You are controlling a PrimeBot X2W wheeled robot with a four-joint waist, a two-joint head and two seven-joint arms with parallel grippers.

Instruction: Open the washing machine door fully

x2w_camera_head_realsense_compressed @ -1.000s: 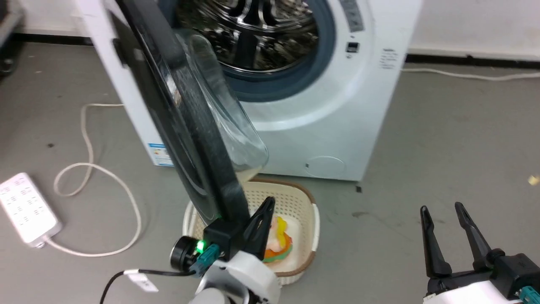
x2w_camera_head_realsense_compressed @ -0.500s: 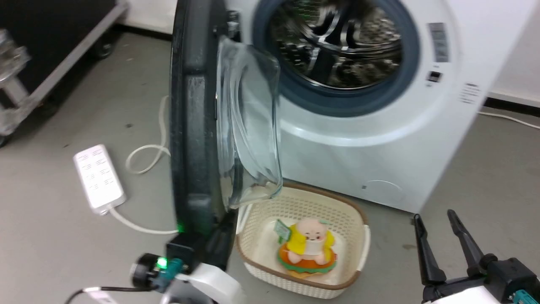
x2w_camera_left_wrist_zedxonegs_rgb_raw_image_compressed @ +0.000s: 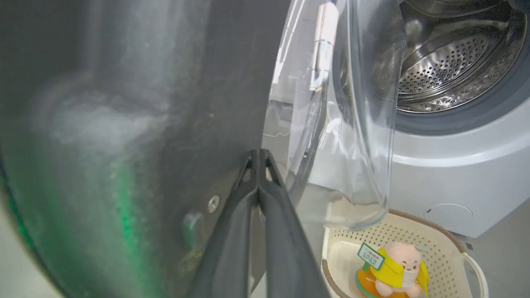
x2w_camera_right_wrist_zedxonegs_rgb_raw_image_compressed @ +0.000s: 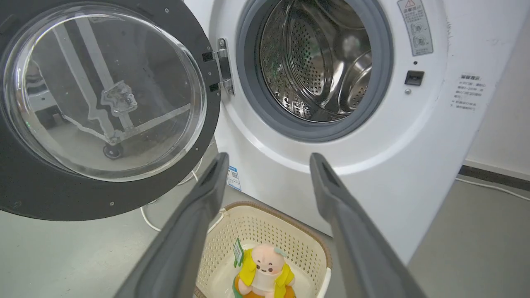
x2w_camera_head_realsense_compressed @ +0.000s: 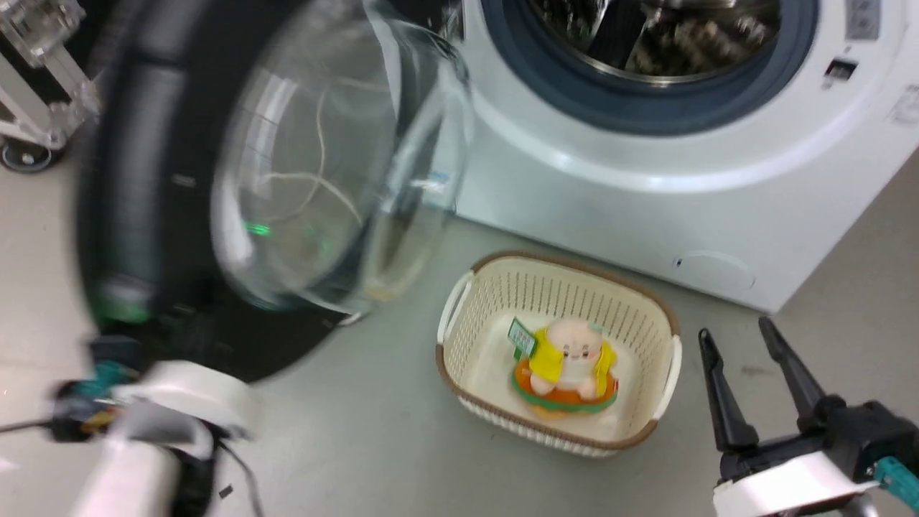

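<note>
- The washing machine door (x2w_camera_right_wrist_zedxonegs_rgb_raw_image_compressed: 103, 103) is swung wide open. It sticks out to the left of the washing machine (x2w_camera_right_wrist_zedxonegs_rgb_raw_image_compressed: 393, 145) and hangs on its metal hinge (x2w_camera_right_wrist_zedxonegs_rgb_raw_image_compressed: 223, 66).
- The door's clear glass bowl bulges toward the near side. The door looks blurry in the head view.
- The round hole of the machine shows the shiny drum (x2w_camera_right_wrist_zedxonegs_rgb_raw_image_compressed: 319, 62) full of little holes, with a grey ring around it.
- The left pincer (x2w_camera_left_wrist_zedxonegs_rgb_raw_image_compressed: 258, 157) is clenched, with both fingers pressed together and nothing between them. Its tips are right by the door's dark inside rim. I cannot tell if they touch it.
- The right pincer (x2w_camera_head_realsense_compressed: 734, 329) is released. Its fingers are spread and it holds nothing. It is near and to the right, well apart from the door.
- A cream basket (x2w_camera_head_realsense_compressed: 495, 287) sits on the floor just in front of the machine, with a soft toy (x2w_camera_head_realsense_compressed: 571, 366) in a yellow coat inside.
</note>
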